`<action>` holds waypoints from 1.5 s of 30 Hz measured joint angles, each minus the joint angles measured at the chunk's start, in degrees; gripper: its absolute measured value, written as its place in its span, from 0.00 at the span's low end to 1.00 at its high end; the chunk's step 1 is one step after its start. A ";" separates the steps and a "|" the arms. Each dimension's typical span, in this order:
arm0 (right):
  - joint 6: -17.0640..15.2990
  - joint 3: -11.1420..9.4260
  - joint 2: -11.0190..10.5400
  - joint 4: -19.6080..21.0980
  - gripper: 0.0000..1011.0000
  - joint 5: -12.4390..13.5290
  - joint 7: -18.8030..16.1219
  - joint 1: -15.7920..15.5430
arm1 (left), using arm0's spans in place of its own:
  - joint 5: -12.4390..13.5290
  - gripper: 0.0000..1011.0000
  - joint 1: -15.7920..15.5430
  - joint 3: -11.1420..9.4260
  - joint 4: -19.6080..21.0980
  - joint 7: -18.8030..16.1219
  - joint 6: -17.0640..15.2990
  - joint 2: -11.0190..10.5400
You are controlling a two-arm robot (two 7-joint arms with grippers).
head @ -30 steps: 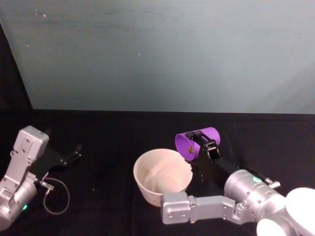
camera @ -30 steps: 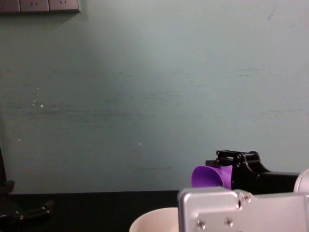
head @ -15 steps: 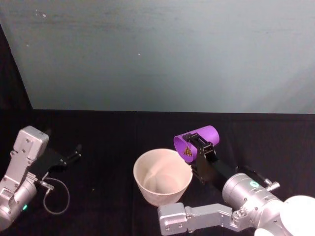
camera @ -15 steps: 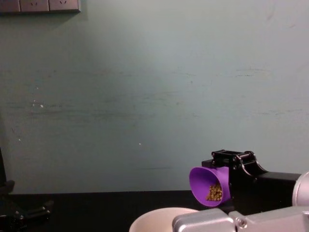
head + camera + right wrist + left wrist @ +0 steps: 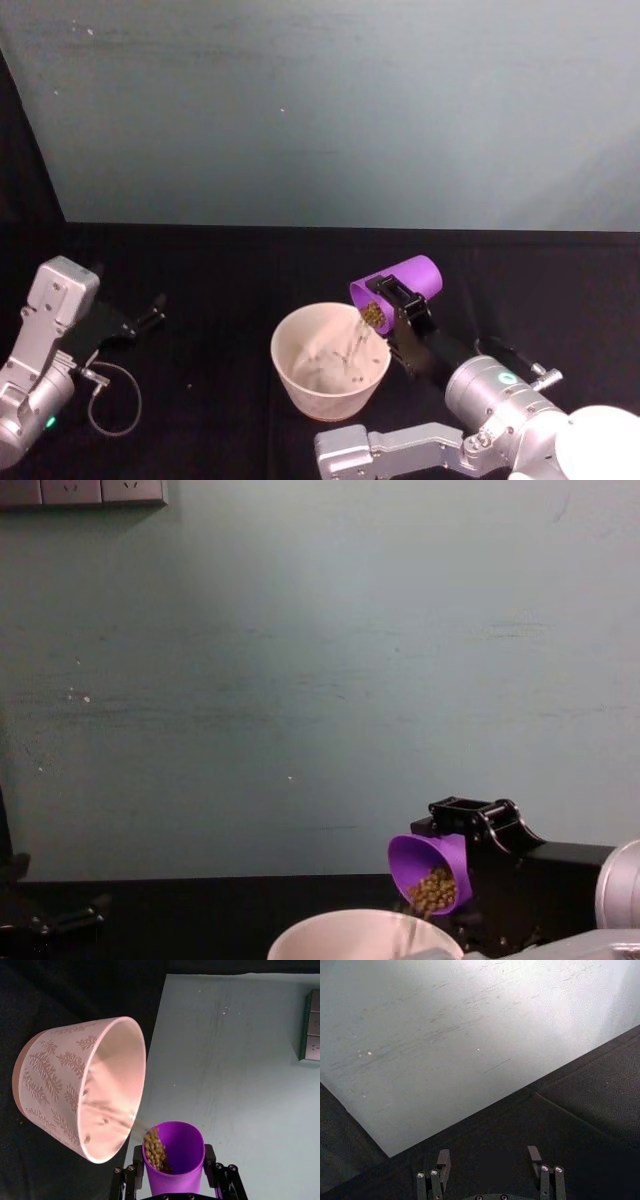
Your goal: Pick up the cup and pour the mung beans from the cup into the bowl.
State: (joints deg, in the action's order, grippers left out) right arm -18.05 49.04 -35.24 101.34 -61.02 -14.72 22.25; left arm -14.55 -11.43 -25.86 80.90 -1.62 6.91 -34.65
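Observation:
The purple cup (image 5: 398,284) is tipped on its side with its mouth over the right rim of the pale bowl (image 5: 288,338). My right gripper (image 5: 404,302) is shut on the cup. Mung beans (image 5: 372,314) lie at the cup's lip, and a stream of them falls into the bowl. In the right wrist view the beans (image 5: 155,1149) lie inside the cup (image 5: 175,1160), beside the leaf-patterned bowl wall (image 5: 47,1077). The chest view has the cup (image 5: 428,856) above the bowl rim (image 5: 340,927). My left gripper (image 5: 150,310) is parked at the far left, open (image 5: 488,1157).
A thin cable loop (image 5: 115,400) lies on the black table by the left arm. A pale green wall (image 5: 330,110) stands behind the table, with sockets (image 5: 80,490) high on it. My right forearm (image 5: 400,445) lies in front of the bowl.
The right gripper has tipped the cup further towards the bowl. The beans slid to the lip and now spill into the bowl. The left arm has not moved.

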 joint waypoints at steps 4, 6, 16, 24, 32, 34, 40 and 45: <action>0.01 0.03 0.33 -0.20 0.71 -1.34 -0.43 -0.03 | 0.00 0.99 0.00 0.00 0.00 0.00 0.00 0.00; 0.01 0.05 0.48 -0.28 0.71 -1.82 -0.65 -0.03 | 0.00 0.99 0.00 0.00 0.00 0.00 0.00 0.00; -0.04 -0.11 1.38 -0.72 0.71 -4.34 -1.78 -0.25 | 0.00 0.99 0.00 0.00 0.00 0.00 0.00 0.00; 0.56 -0.30 1.84 -0.90 0.71 -6.14 -1.76 -0.51 | 0.00 0.99 0.00 0.00 0.00 0.00 0.00 0.00; 0.92 -0.29 2.07 -1.03 0.71 -9.11 -1.12 -0.84 | 0.00 0.99 0.00 0.00 0.00 0.00 0.00 0.00; 0.93 -0.29 2.09 -1.05 0.71 -10.03 -0.98 -0.96 | 0.00 0.99 0.00 0.00 0.00 0.00 0.00 0.00; 0.89 -0.26 2.22 -1.14 0.71 -12.09 -1.20 -1.16 | 0.00 0.99 0.00 0.00 0.00 0.00 0.00 0.00; 0.85 -0.30 2.39 -1.24 0.71 -14.01 -1.62 -1.25 | 0.00 0.99 0.00 0.00 0.00 0.00 0.00 0.00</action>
State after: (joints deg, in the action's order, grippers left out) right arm -17.19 48.74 -32.85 100.10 -75.03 -16.34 21.00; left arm -14.55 -11.43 -25.86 80.90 -1.62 6.91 -34.65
